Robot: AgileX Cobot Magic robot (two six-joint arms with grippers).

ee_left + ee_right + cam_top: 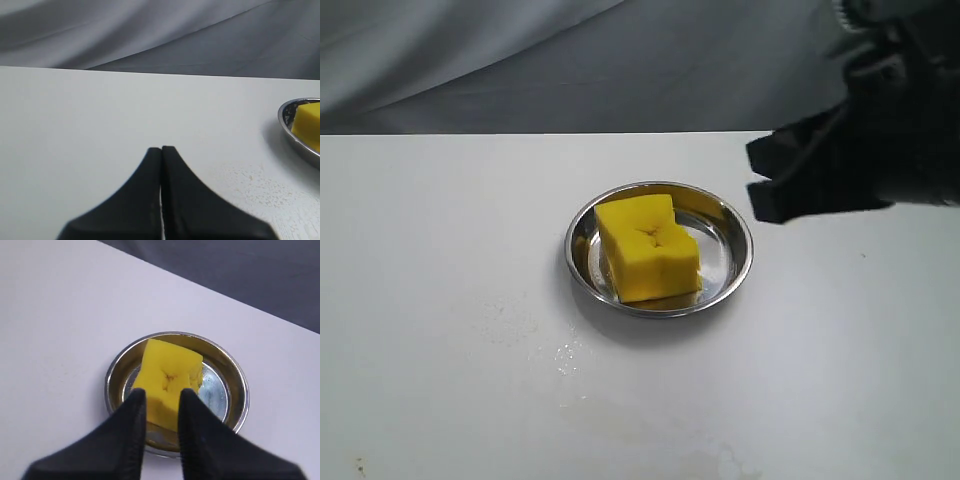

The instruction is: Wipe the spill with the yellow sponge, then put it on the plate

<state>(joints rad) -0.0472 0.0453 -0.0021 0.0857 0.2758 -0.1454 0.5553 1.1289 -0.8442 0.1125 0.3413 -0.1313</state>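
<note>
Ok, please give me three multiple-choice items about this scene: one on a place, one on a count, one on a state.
1. Where is the yellow sponge? A beside the steel plate; B in the plate; C under the plate.
2. How many sponges are visible? A one; B two; C three.
3. In what state is the left gripper? A wide open; B shut; C clamped on the sponge.
Answers: 1 B, it lies within the rim; 2 A, only one yellow block shows; 3 B, its fingers touch.
</note>
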